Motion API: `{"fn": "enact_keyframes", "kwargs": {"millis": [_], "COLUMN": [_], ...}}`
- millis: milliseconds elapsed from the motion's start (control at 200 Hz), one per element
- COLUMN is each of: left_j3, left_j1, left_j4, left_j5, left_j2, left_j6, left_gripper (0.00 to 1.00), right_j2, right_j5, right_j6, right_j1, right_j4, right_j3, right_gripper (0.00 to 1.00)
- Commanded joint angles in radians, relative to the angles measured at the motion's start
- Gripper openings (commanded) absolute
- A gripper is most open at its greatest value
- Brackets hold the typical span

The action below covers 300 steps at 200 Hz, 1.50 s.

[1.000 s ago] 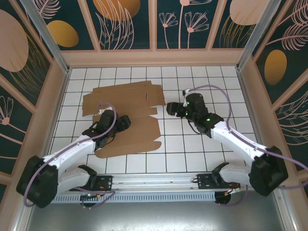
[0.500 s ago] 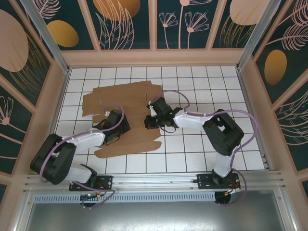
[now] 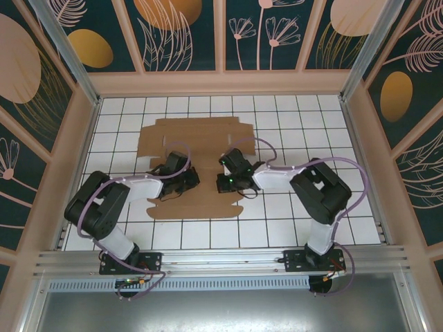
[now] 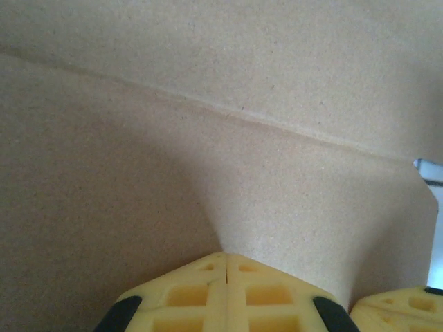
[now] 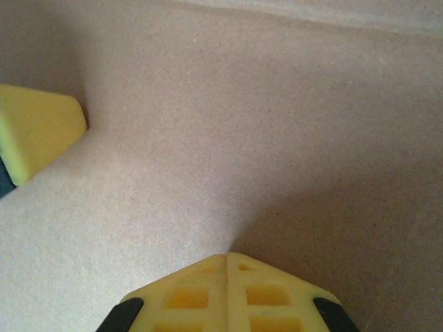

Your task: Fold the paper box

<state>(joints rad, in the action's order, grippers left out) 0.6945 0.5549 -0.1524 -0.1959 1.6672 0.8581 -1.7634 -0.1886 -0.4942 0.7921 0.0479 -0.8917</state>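
The two yellow fingers of the left gripper (image 4: 226,257) are pressed fully together with nothing between them. Their joined tip points at the brown surface of the paper box (image 4: 208,138) and seems to touch it. The fingers of the right gripper (image 5: 226,257) are closed in the same way, also empty, with their tip at the cardboard.

In the left wrist view a crease (image 4: 242,114) runs slantwise across the sheet beyond the fingers.

From above, both grippers are over the near half of the box, near each other but apart, the left one on the left. The box lies flat as an unfolded die-cut sheet on the white tiled table (image 3: 297,207), a little left of the middle, with its flaps spread out.
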Motion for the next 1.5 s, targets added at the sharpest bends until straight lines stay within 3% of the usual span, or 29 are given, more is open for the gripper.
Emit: {"fn": "enact_keyframes", "kwargs": {"millis": [0,175,330,460,601,646,706,736,786,936,1056,1206,1496], "left_j3": [0.066,0.135,0.195,0.272,0.384,0.417,0.456,0.465,0.468,0.427,0.298,0.147,-0.043], "left_j1": [0.056,0.100,0.098,0.094,0.038,0.010,-0.025,-0.040,-0.064,-0.084,-0.084,-0.084,-0.084], "left_j4": [0.044,0.080,0.132,0.167,0.190,0.188,0.206,0.209,0.209,0.194,0.103,0.031,-0.083], "left_j5": [-0.058,-0.053,-0.022,-0.002,0.005,-0.018,-0.022,-0.022,-0.019,-0.018,-0.055,-0.063,-0.112], "left_j2": [0.068,0.055,-0.056,-0.074,-0.029,0.001,0.039,0.062,0.089,0.129,0.111,0.069,-0.017], "left_j6": [-0.057,-0.050,-0.046,-0.068,-0.071,-0.061,-0.051,-0.048,-0.041,-0.022,0.032,0.076,0.140], "left_gripper": [0.00,0.00,0.00,0.09,0.14,0.14,0.13,0.12,0.11,0.07,0.02,0.00,0.00], "right_j2": [0.087,0.327,0.571,0.701,0.674,0.672,0.672,0.671,0.662,0.598,0.538,0.453,0.308], "right_j5": [0.033,0.023,-0.073,-0.037,-0.153,-0.184,-0.261,-0.288,-0.316,-0.299,-0.294,-0.239,-0.247], "right_j6": [-0.042,-0.047,-0.086,-0.147,-0.248,-0.319,-0.413,-0.466,-0.554,-0.712,-0.780,-0.781,-0.844], "right_j1": [-0.018,-0.085,-0.272,-0.436,-0.559,-0.579,-0.608,-0.619,-0.631,-0.635,-0.634,-0.628,-0.620], "right_j4": [0.077,0.119,0.090,0.056,0.010,-0.041,-0.166,-0.234,-0.347,-0.489,-0.624,-0.581,-0.705], "right_j3": [0.143,0.208,0.214,0.229,0.228,0.265,0.336,0.375,0.438,0.526,0.566,0.527,0.511], "right_gripper": [0.00,0.00,0.01,0.48,0.55,0.63,0.67,0.83,0.99,0.99,0.99,0.96,0.89]}}
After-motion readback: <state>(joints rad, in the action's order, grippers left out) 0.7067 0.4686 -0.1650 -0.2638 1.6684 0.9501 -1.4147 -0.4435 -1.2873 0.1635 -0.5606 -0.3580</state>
